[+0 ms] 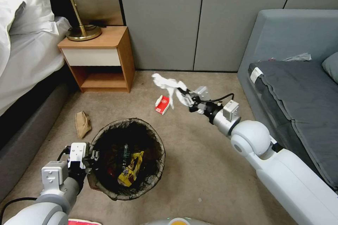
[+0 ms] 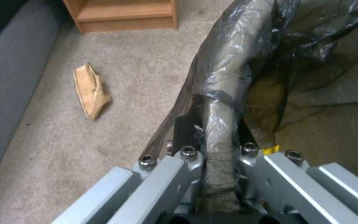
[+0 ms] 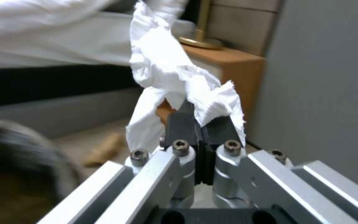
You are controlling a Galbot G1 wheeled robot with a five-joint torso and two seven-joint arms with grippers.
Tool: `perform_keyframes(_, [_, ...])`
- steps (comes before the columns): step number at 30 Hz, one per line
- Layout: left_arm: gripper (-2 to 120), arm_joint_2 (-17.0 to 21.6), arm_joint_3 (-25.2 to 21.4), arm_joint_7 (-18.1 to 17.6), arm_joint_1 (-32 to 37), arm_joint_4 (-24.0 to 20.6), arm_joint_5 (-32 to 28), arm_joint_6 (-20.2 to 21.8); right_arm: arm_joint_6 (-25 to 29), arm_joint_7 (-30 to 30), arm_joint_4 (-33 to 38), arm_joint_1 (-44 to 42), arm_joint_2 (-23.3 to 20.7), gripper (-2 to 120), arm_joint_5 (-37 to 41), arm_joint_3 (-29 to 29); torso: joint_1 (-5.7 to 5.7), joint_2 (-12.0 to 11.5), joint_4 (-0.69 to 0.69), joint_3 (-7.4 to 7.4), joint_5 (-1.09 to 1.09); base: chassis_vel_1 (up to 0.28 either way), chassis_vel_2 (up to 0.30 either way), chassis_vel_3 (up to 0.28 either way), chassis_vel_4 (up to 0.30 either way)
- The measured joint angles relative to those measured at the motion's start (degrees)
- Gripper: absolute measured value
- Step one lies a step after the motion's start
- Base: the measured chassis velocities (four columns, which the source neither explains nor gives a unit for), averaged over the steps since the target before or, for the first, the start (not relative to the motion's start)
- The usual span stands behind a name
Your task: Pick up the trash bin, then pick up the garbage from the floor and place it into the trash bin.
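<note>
Gripping the bin by its rim, the left pincer is squeezing tight low on the left. Bin is sitting over the carpet with wrappers inside. Farther off, the right pincer is pinching a white tissue in the air above a red carton. Paper bag is lying on the floor beside the bin.

White crumpled tissue; red-and-white carton; brown paper bag. The trash bin wears a dark brown-black liner — inside, a yellow wrapper with dark print. Beige carpet, grey sofa.
</note>
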Motion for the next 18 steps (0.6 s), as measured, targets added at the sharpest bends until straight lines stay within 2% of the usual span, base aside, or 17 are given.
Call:
perform_keyframes(3, [0,0.05,0.49,-0.09,0.00,0.00,0.17,0.00,-0.94,0.00,3.04,1.78,0.04,0,0.49,-5.36,0.00,0.00,0.00,0.00,0.00,0.000,0.000,0.000,0.000])
perform_keyframes(8, [0,0.03,0.71,-0.15,-0.04,0.00,0.22,0.00,-1.91,0.03,5.49,2.74,-0.06,0,0.72,-10.45,0.00,0.00,0.00,0.00,-0.01,0.000,0.000,0.000,0.000])
perform_keyframes(18, [0,-0.04,0.94,-0.16,-0.25,0.00,0.22,0.00,-2.70,-0.35,6.63,1.63,-0.94,0,0.21,-13.80,0.00,0.00,-0.01,0.00,0.00,0.000,0.000,0.000,0.000])
